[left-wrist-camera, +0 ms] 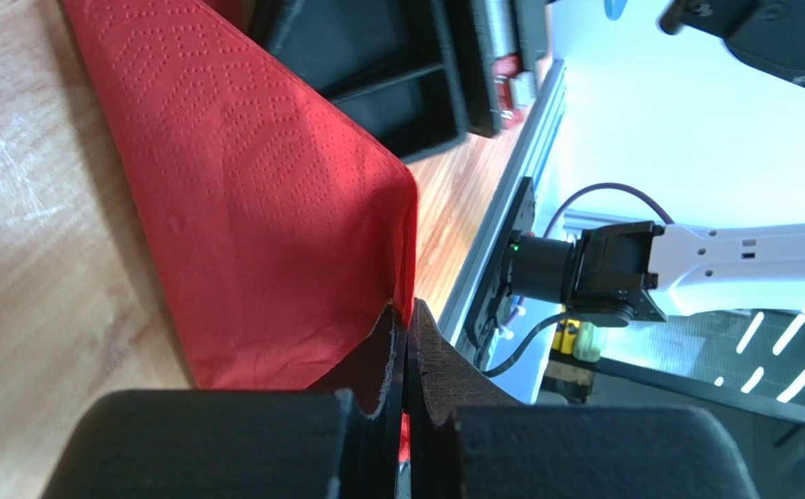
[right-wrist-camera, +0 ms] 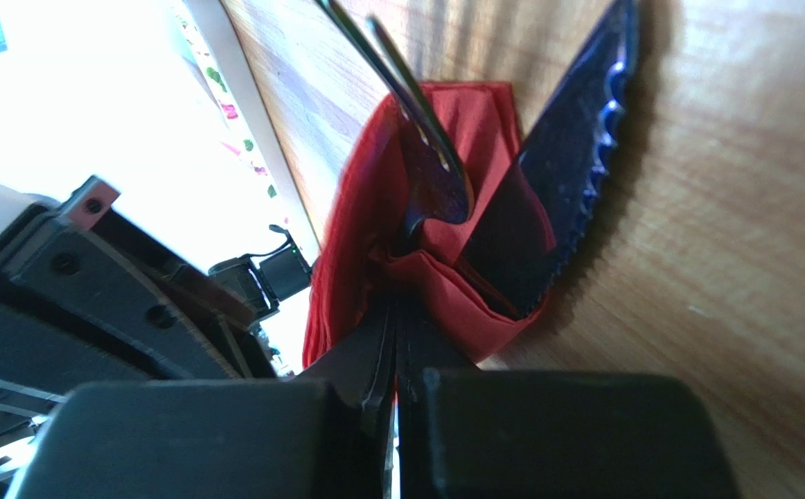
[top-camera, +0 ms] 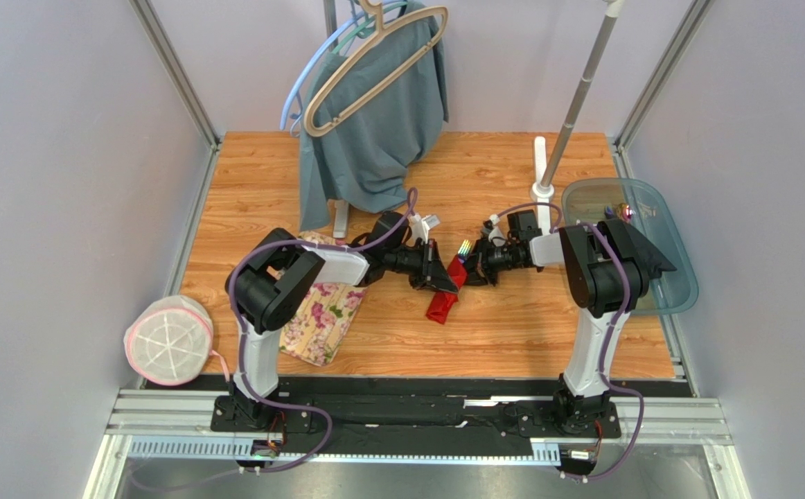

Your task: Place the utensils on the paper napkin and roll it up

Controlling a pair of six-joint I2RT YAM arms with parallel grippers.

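I have my left gripper (top-camera: pixel 442 272) pinched tight on 1 edge of the bright red square paper napkin (top-camera: pixel 442 306). The napkin hangs bunched just right of the cream floral-print padded cloth (top-camera: pixel 321 312) on the wooden table (top-camera: pixel 521 333). My right gripper (top-camera: pixel 471 265), further right of that cloth, is clamped on the napkin's opposite fold. The thin coloured metal utensils (top-camera: pixel 464 250) poke out of the red wrap. The right wrist view shows me 2 of them: a blue serrated knife (right-wrist-camera: pixel 573 177) and a dark purple fork (right-wrist-camera: pixel 433 166).

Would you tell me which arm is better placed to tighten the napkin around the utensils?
Probably right: the right gripper pinches the napkin at the utensils; the left gripper holds only a bare corner.
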